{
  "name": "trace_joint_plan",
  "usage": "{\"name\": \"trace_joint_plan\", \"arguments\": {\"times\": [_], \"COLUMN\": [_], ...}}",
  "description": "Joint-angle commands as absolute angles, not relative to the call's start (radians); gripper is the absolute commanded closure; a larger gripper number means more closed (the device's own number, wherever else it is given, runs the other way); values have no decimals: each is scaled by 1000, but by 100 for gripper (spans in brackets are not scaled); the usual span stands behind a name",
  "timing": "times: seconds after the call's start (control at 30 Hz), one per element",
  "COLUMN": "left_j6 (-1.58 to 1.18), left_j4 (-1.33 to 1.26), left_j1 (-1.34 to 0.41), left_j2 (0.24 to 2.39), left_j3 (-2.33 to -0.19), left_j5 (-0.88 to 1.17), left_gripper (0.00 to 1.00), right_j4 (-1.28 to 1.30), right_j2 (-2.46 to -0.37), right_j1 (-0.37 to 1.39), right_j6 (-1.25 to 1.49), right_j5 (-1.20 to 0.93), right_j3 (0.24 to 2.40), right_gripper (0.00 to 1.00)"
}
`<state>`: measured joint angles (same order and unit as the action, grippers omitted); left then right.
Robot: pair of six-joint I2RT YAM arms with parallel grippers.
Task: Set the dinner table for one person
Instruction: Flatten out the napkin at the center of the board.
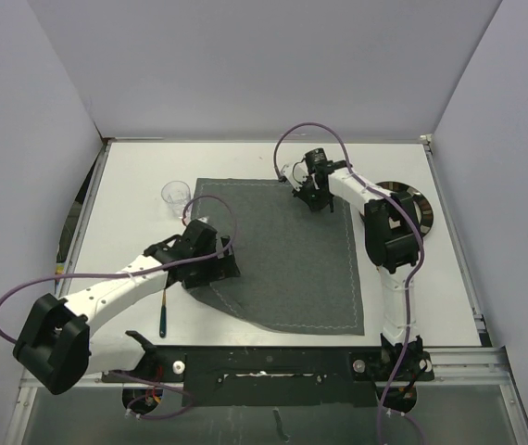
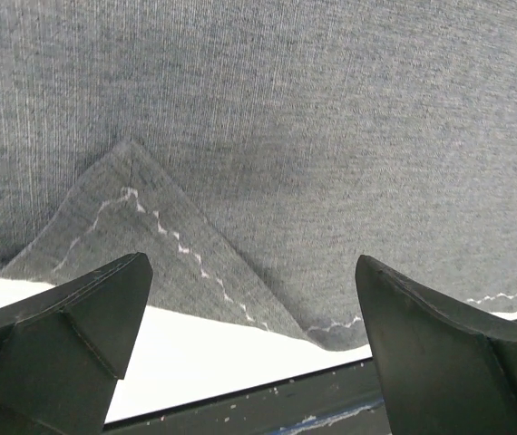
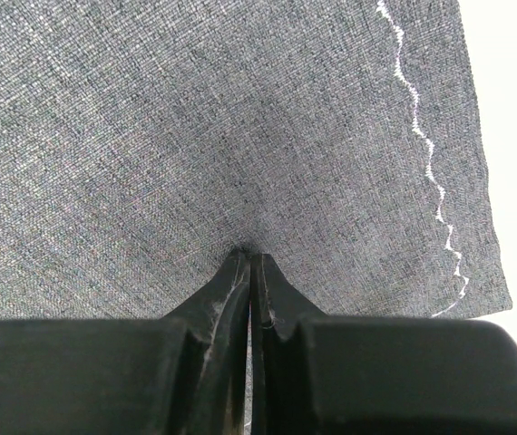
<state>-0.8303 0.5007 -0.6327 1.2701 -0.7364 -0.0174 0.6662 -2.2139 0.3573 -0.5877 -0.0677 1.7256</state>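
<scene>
Placemat (image 1: 282, 255) lay mid-frame, 1 corner folded; left gripper (image 2: 251, 272) gaped wide, right gripper (image 3: 246, 261) closed tight; glass (image 1: 176, 195) and plate (image 1: 423, 211) seemingly unplaced.

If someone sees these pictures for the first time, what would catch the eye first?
The dark grey placemat fills the middle of the white table, its near left corner folded over. The left gripper stands open over that fold, while the right gripper is shut, its tips on the placemat near its far right corner. A clear cup stands beside the far left corner.
</scene>
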Motion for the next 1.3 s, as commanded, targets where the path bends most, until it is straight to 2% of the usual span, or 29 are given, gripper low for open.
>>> {"name": "trace_joint_plan", "arguments": {"times": [0.0,0.13,0.23,0.33,0.5,0.73,1.2,1.27], "left_j6": [-864,-896,-899,-872,-788,-785,-941,-958], "left_j4": [615,664,561,433,413,321,422,470], "left_j1": [-648,-670,-674,-692,-778,-810,-839,-843], "left_j2": [1175,1119,1124,1238,1444,1552,1453,1447], "left_j3": [-780,-771,-746,-777,-940,-976,-835,-826], "left_j5": [-5,-67,-81,-39,-27,22,80,78], "left_gripper": [2,2,2,2,2,2,2,8], "right_j4": [615,582,558,549,545,541,542,542], "right_j2": [-2189,-2197,-2194,-2202,-2215,-2230,-2257,-2258], "right_j1": [365,363,363,362,359,346,345,345], "right_j6": [-566,-560,-555,-554,-560,-556,-541,-537], "right_j5": [-107,-116,-117,-116,-121,-129,-129,-134], "right_j3": [1675,1649,1634,1631,1629,1641,1695,1698], "right_gripper": [100,100,100,100,100,100,100,100]}}
